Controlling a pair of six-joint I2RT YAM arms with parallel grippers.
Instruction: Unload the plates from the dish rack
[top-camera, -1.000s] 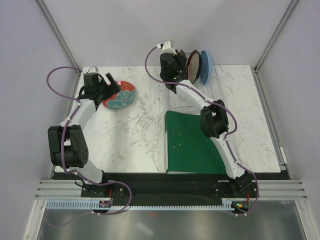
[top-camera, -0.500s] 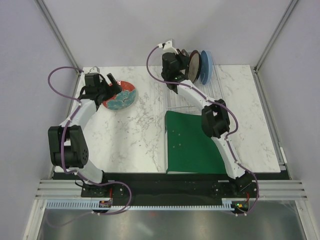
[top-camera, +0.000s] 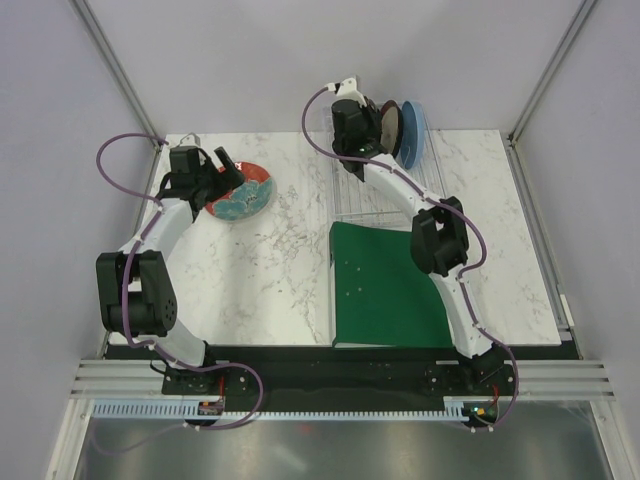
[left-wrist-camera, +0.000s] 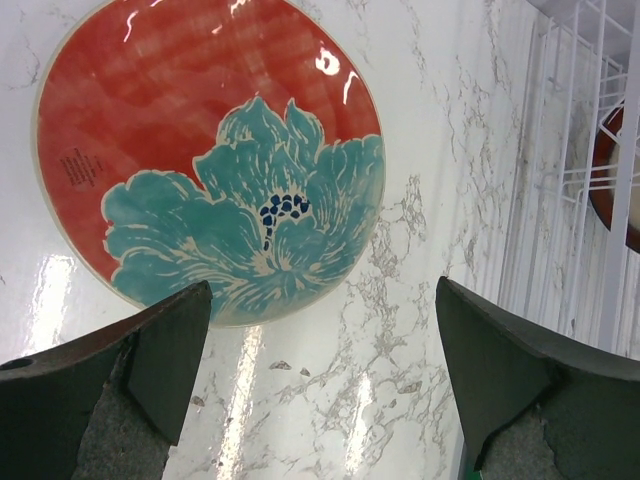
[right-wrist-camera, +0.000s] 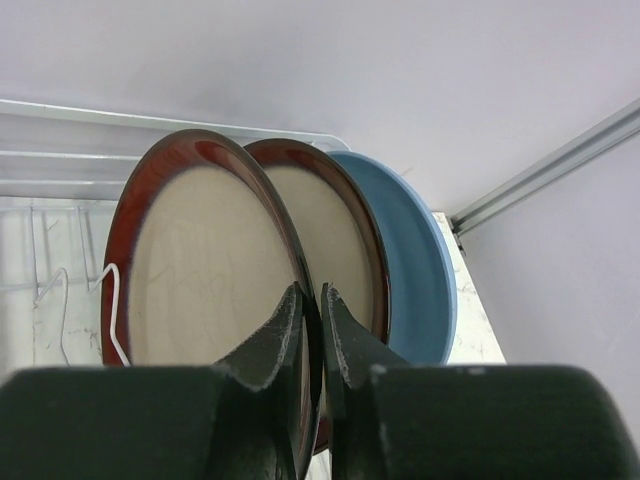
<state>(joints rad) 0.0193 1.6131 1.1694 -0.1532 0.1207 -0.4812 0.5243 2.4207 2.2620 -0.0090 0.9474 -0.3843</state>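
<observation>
So far one flower plate (top-camera: 240, 195) lies at ten o'clock below my spread left gripper (left-wrist-camera: 322, 290); my right gripper (right-wrist-camera: 312, 300) seemingly clamps a red-rimmed plate (right-wrist-camera: 200, 270), others waiting in the dish rack (top-camera: 395, 195) at one o'clock.

The white, marble-veined tabletop (top-camera: 280, 260) carries three things. At about ten o'clock a red plate with a teal flower (top-camera: 245, 195) lies flat, face up. At about one o'clock the clear dish rack (top-camera: 425, 180) stands near the far edge. Just beside the rack's near side, at about four o'clock, a flat green folder (top-camera: 380, 290) reaches the tabletop's near edge.
</observation>
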